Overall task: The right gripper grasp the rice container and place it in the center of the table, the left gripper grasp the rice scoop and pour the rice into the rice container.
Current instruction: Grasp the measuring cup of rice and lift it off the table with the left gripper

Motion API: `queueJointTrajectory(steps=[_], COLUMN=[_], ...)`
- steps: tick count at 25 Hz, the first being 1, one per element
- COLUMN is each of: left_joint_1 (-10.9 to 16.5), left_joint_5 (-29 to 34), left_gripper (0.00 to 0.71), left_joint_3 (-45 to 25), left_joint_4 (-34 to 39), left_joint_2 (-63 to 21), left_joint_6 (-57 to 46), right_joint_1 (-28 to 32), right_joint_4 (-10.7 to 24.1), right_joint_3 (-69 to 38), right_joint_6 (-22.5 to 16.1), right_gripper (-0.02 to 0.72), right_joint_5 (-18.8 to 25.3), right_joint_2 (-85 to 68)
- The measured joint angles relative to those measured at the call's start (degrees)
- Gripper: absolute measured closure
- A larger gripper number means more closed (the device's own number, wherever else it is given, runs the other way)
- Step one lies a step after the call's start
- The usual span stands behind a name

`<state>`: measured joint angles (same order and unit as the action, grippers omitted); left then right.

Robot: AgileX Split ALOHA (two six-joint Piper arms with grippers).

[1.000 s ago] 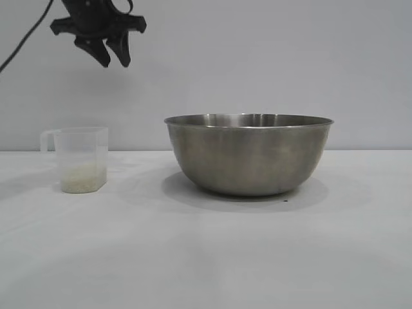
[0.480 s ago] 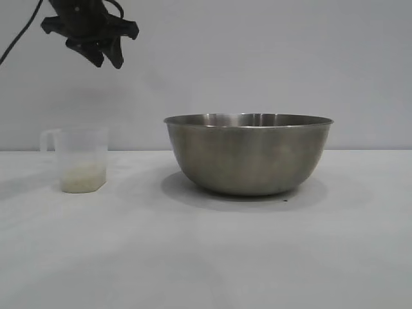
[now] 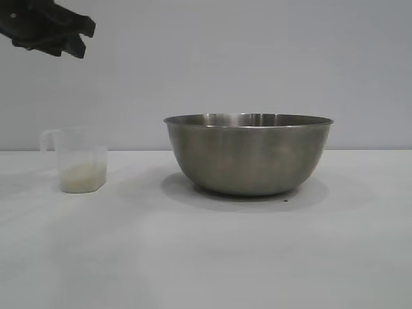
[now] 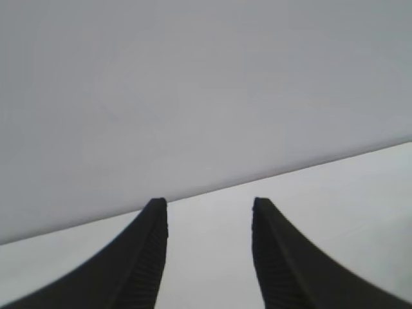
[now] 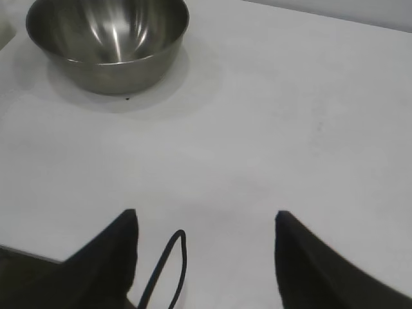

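The left gripper [image 3: 67, 40] is cut off by the exterior view's upper left corner (only its tip shows).

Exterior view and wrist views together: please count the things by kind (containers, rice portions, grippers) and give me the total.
Steel containers: 1, the rice container on the table.
Plastic containers: 1, the rice scoop.
Rice portions: 1, the rice inside the scoop.
Grippers: 2, the left gripper and the right gripper, both open and empty.
Total: 5.

Brushed stainless-steel rice container [image 3: 248, 154], translucent plastic rice scoop [image 3: 80, 159], smooth matt white table [image 3: 206, 257]
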<state>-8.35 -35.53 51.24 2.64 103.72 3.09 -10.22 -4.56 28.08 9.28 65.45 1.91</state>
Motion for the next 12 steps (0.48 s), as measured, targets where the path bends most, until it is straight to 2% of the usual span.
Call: queueJointTrajectory(steps=[7, 12], left_joint_1=[0.23, 0.23], left_joint_5=[-18.06, -27.70], left_gripper=[0.436, 0.436], left_joint_3=[-12.85, -18.94], left_joint_4=[-0.29, -1.99], left_joint_2=[-0.38, -0.38], left_joint_6=[1.15, 1.35], right_joint_1=[0.00, 0.00], right_joint_4=[0.05, 0.05], right_joint_3=[0.00, 0.00], right_joint_6=[-0.22, -0.22], right_gripper=[0.254, 0.254], right_joint_5=[0.00, 0.00], right_joint_2=[0.00, 0.00])
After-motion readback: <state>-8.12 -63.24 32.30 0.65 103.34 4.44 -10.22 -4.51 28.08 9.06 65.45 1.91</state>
